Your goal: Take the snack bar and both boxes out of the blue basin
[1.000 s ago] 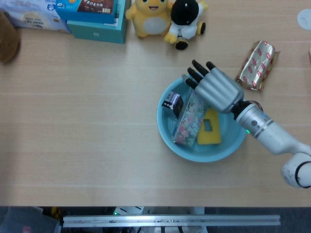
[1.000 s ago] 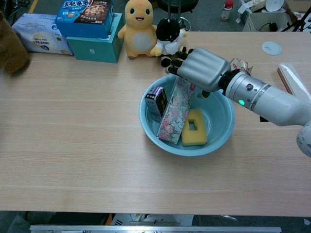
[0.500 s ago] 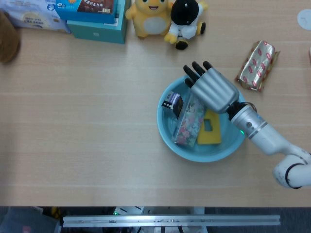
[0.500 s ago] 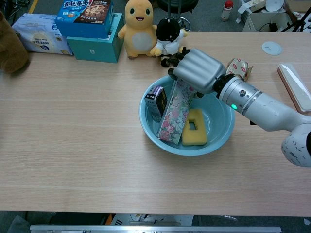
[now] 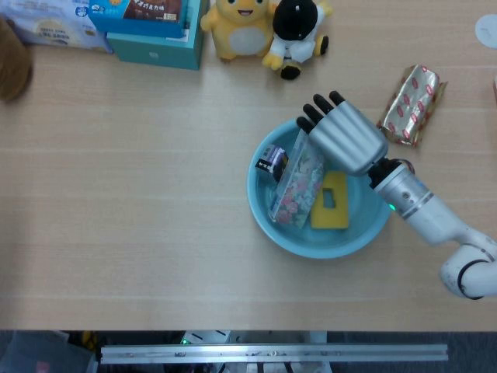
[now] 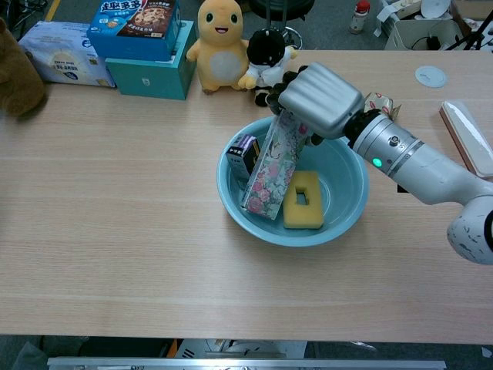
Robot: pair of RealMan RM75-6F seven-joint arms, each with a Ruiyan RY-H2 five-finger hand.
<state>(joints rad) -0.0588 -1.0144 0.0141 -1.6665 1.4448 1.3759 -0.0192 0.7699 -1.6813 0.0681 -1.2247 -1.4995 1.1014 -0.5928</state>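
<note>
The blue basin (image 5: 264, 214) sits on the wooden table (image 5: 140, 194), right of centre, and holds three things: a floral box (image 5: 297, 186) tilted up on its lower end with its top leaning toward the far rim, a small dark box (image 5: 272, 162) standing against the left wall just beside it, and a yellow sponge (image 5: 331, 200) with a rectangular hole lying flat on the bottom to the right. The right hand (image 5: 344, 140) grips the upper end of the floral box, its dark fingertips (image 5: 322, 107) reaching past the far rim of the basin; in the chest view the same hand (image 6: 321, 99) covers the top of that box, so how the fingers wrap it underneath is hidden. The snack bar (image 5: 412, 106), in a shiny red and gold wrapper, lies on the table outside the basin, near its far right side; in the chest view it is mostly hidden behind the right wrist. The left hand appears in neither view. Along the far edge stand a yellow plush toy (image 6: 214, 45) and a black and white plush toy (image 6: 266, 55) side by side just behind the basin, and further left a teal box (image 6: 151, 72) with a cookie box (image 6: 135, 18) on top, a pale packet (image 6: 60, 52), and a brown furry thing (image 6: 17, 79) cut off at the edge. A flat pinkish object (image 6: 466, 135) lies at the right border, partly out of frame.
</note>
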